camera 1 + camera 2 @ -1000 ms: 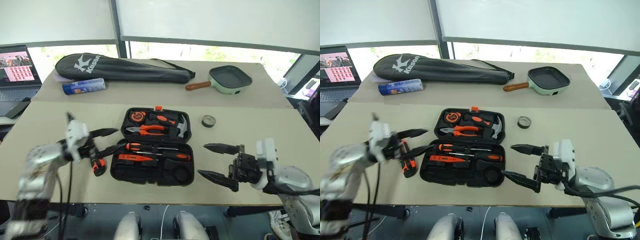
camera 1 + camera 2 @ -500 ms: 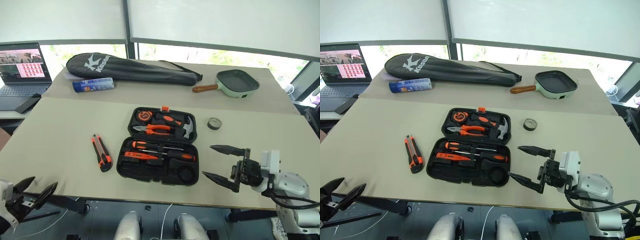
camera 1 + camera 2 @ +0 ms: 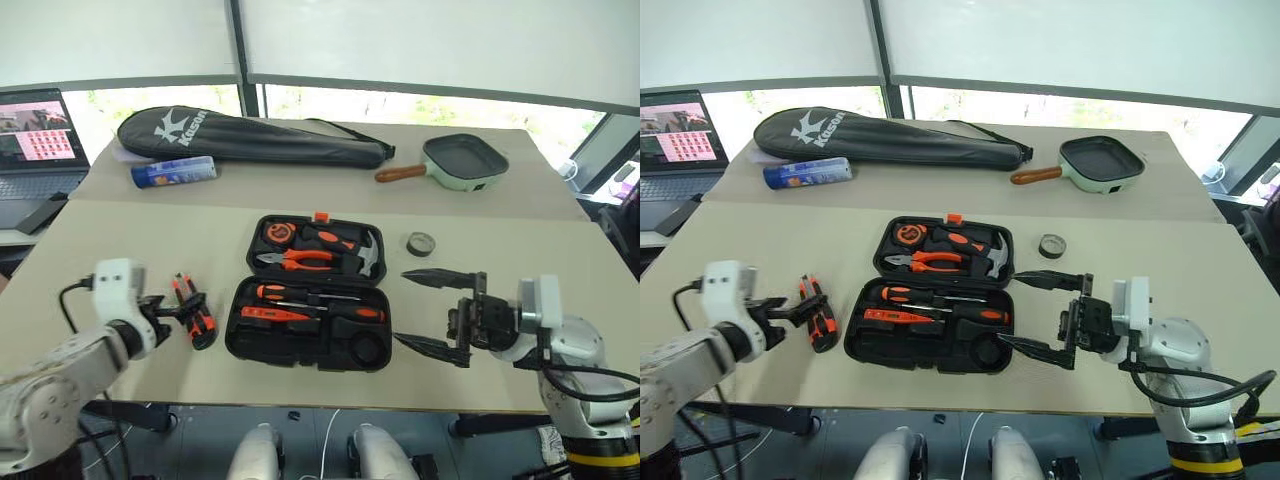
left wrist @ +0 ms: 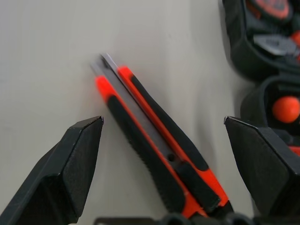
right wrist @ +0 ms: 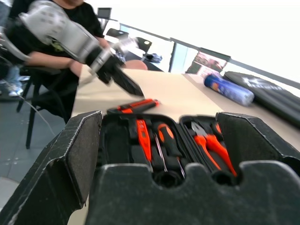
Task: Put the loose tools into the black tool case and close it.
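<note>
The black plastic clamshell tool case point(image 3: 310, 292) lies open mid-worktop with screwdrivers already slotted, but the orange-black utility knife point(image 4: 157, 149) and small black tape roll point(image 3: 421, 243) remain outside, and both the left gripper point(image 4: 161, 140) and right gripper point(image 3: 435, 311) hold wide-open, empty jaws.

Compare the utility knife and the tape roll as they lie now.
The utility knife is long, orange and black, on the table left of the black tool case, between the left gripper's open fingers. The tape roll is a small dark ring, right of the case, with no gripper at it. Both lie loose outside the open case.
</note>
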Available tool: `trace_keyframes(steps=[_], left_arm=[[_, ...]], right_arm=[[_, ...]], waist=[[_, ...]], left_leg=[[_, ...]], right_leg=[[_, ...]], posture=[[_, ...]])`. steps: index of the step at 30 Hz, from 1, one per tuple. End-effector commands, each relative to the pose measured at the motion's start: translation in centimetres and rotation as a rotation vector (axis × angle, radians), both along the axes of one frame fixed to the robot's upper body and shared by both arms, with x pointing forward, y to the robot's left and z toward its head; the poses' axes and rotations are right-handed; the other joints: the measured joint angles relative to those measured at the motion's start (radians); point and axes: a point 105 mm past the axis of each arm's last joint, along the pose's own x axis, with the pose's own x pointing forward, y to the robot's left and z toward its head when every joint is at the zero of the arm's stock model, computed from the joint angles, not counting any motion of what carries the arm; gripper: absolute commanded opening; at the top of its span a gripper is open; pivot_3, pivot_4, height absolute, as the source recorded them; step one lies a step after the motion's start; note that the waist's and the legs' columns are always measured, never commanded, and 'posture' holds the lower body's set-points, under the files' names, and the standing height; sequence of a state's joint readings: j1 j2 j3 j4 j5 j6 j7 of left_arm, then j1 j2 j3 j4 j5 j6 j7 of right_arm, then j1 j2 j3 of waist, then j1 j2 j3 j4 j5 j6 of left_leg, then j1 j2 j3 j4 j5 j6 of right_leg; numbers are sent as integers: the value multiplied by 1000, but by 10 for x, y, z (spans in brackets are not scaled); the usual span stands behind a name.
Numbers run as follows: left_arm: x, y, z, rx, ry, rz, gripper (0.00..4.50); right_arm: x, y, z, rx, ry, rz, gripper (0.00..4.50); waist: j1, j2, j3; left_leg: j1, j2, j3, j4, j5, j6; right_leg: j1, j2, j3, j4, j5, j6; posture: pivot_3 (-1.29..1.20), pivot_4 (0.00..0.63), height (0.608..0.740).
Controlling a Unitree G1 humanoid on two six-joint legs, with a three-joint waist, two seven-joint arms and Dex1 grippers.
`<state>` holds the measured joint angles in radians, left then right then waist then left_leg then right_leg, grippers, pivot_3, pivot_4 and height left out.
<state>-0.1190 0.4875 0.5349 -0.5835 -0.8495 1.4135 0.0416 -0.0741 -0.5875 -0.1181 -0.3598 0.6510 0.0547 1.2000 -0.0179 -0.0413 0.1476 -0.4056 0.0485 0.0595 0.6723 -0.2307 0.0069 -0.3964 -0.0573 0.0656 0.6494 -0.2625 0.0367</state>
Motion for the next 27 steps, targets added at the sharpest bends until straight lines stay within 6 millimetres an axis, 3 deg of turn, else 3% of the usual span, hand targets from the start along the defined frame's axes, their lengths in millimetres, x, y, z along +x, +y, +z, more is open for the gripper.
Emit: trace_keyframes(steps=[1,10,13,17,19,24,27], left_arm=[[5,3,-3,57,40,64,4451],[-6,-12,-35,74,177,49,4451],[-10,-23,-48,37,218,23,3782],[-15,-20,-49,37,225,36,2276],[-15,-10,-44,49,208,64,1669],[-13,20,-10,38,43,16,1660],[2,17,31,60,-206,-240,1660]], right_arm=[[-4,11,16,24,-37,35,4500],[0,15,30,36,-40,24,4500],[0,16,32,38,-39,27,4500],[1,18,35,37,-36,28,4500],[2,18,35,34,-33,28,4500],[2,17,36,26,-33,20,4500],[2,10,35,5,-22,-1,4500]], waist=[[0,0,0],[4,0,0],[4,3,-2],[7,6,-3],[7,6,-3],[-6,5,-3],[-3,2,0]], left_leg=[[0,0,0,-1,0,0],[1,-2,0,-2,0,-1],[2,-2,0,-3,0,0],[4,-3,0,-3,0,0],[6,-3,0,-4,0,0],[6,-2,1,-6,0,0],[5,-1,1,-8,0,-1]], right_leg=[[0,0,0,0,0,0],[1,-1,1,-2,0,0],[1,-2,1,-2,0,0],[4,-2,1,-3,0,0],[6,-2,1,-3,0,0],[4,-1,2,-3,-1,-1],[0,0,1,-2,-2,-4]], posture=[[0,150,740],[0,150,740],[0,150,740],[0,150,740],[0,150,740],[0,150,740],[0,150,740]])
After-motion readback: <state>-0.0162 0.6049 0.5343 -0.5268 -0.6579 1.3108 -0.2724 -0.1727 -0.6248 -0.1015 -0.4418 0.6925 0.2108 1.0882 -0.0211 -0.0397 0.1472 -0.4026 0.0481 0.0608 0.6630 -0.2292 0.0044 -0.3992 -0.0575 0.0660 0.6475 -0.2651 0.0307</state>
